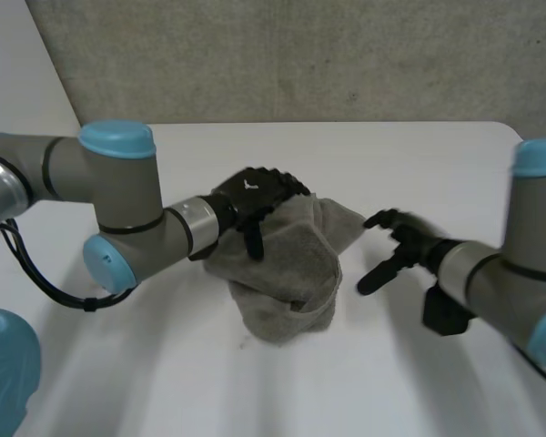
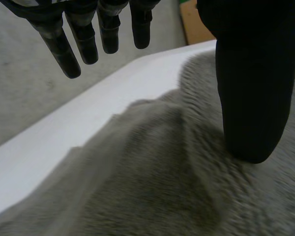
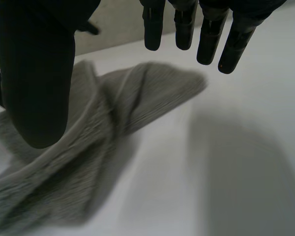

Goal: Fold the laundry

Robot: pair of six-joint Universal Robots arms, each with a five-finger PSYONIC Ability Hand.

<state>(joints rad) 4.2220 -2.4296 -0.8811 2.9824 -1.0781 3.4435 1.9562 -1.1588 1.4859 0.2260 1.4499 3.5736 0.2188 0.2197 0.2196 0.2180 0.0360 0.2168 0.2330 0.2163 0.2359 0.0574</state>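
Observation:
A grey fleecy cloth (image 1: 287,269) lies crumpled in a heap at the middle of the white table (image 1: 419,164). My left hand (image 1: 255,196) rests over the heap's far left part, fingers straight, thumb pointing down onto the cloth. In the left wrist view the thumb (image 2: 253,88) presses the cloth (image 2: 162,177) and the fingers (image 2: 83,37) hang free above it. My right hand (image 1: 396,241) hovers just right of the heap, open and apart from it. The right wrist view shows its fingers (image 3: 206,29) and thumb (image 3: 37,73) spread above the cloth (image 3: 103,132).
The table's far edge (image 1: 346,124) meets a grey wall. Bare tabletop lies in front of the heap and to its right (image 1: 364,382). In the left wrist view a brown box (image 2: 194,22) stands beyond the table.

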